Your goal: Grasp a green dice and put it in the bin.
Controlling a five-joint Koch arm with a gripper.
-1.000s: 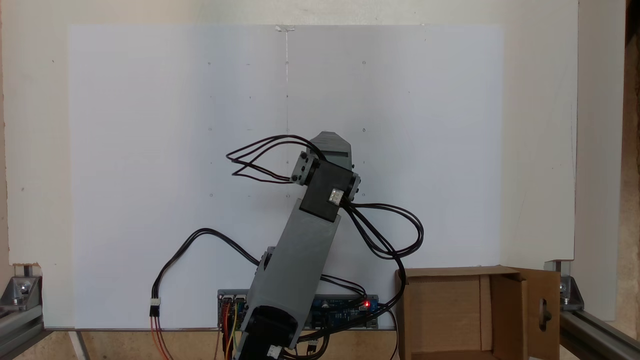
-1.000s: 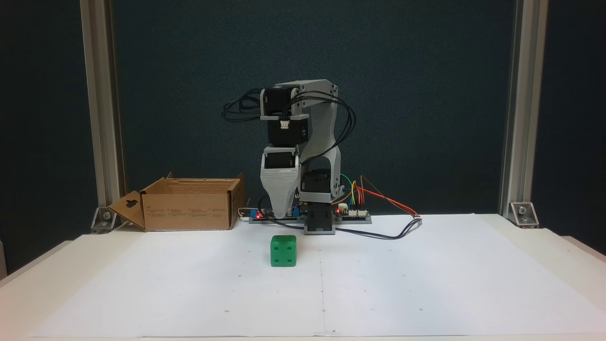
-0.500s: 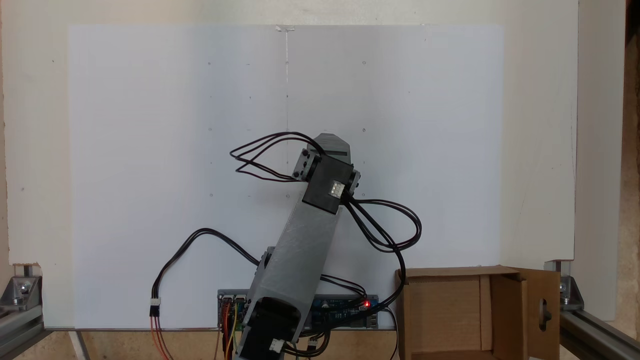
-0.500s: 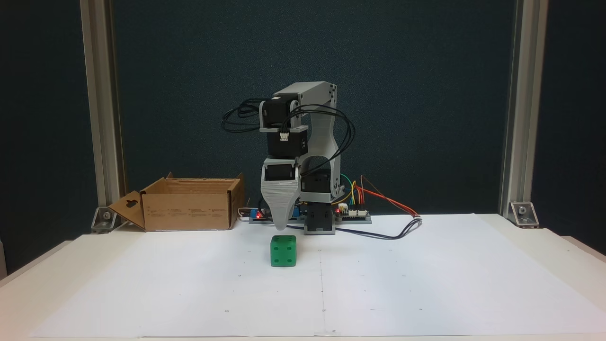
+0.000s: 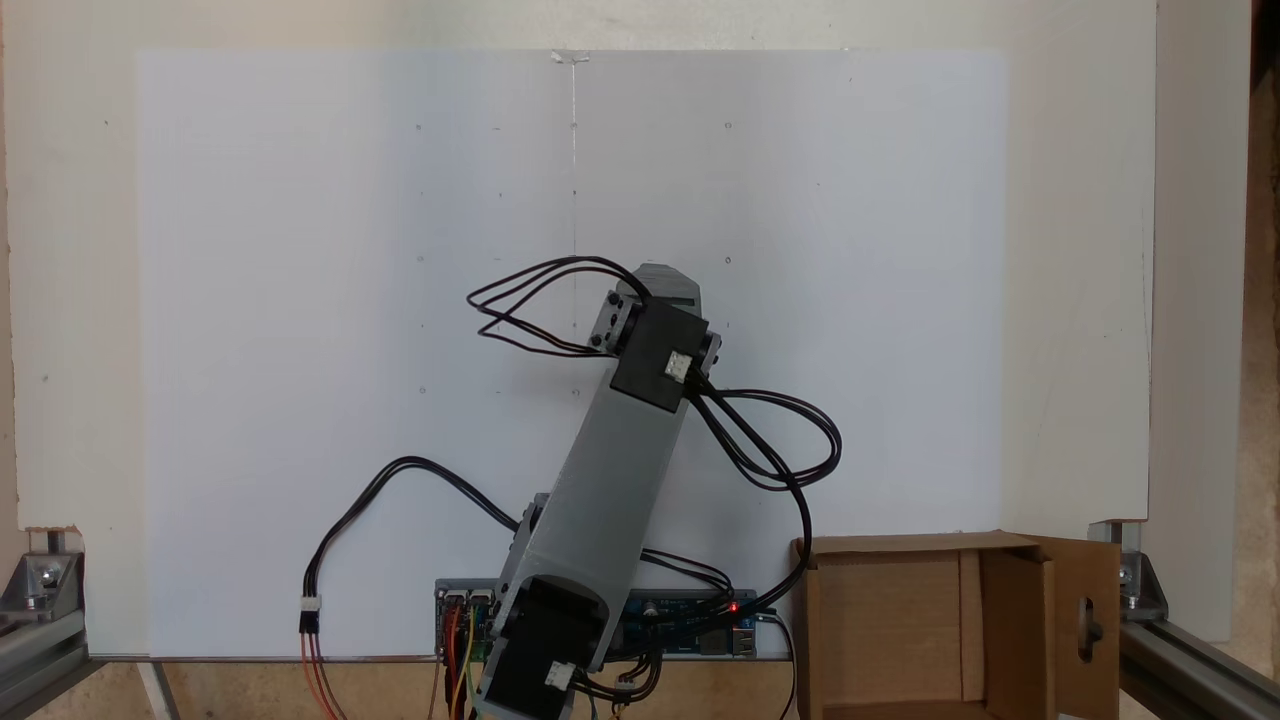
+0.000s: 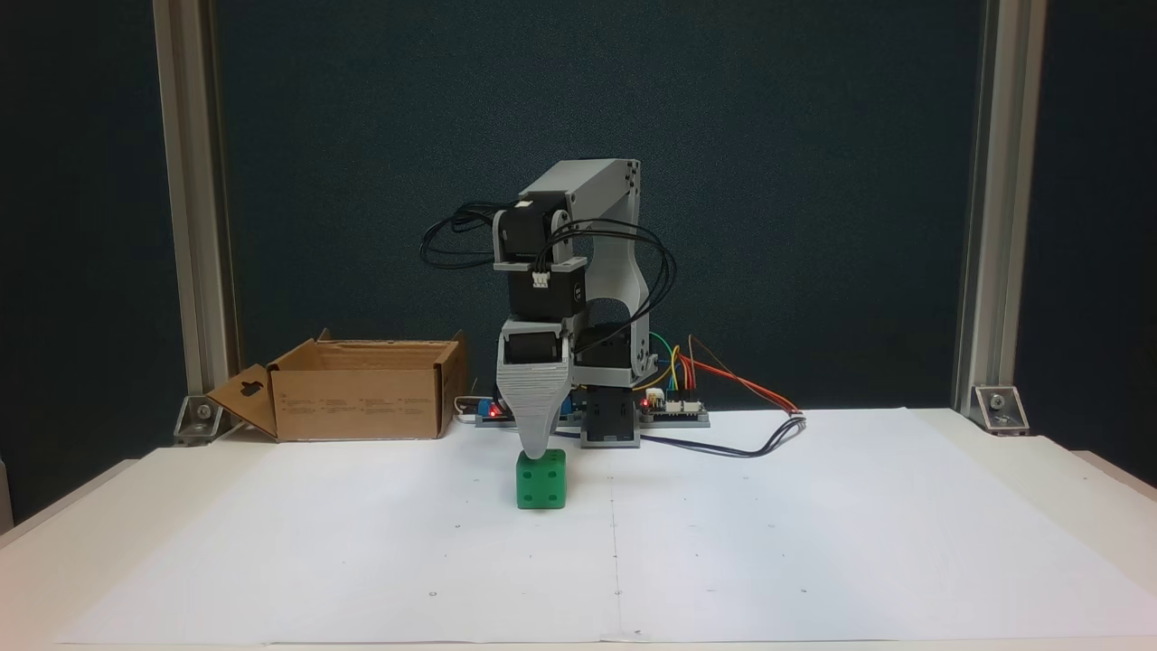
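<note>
A small bright green dice (image 6: pixel 540 479) sits on the white paper sheet (image 6: pixel 768 533) covering the desk (image 6: pixel 1067 470), near the middle of a fixed view from the front. The cube has rounded edges, and its front face shows four recessed pips of the same green. Directly above it, the grey tool (image 6: pixel 533 450) of the arm (image 6: pixel 597 262) points straight down, its tapered tip at the dice's top edge; whether the tip touches the cube cannot be told. Only one tapered tip shows from this side, so how far the tool is parted cannot be told, and it has no visible hold on the dice. In a fixed view from above, the arm's grey link (image 5: pixel 610 480) leans up and to the right across the paper, covering the dice. The bin (image 6: pixel 362 389), a brown corrugated cardboard box with open flaps, one with a cut-out handle hole, stands well apart at the back left of the front view. From above, the bin (image 5: pixel 890 620) lies at the lower right. Black cables (image 6: pixel 651 262) loop around the arm.
</note>
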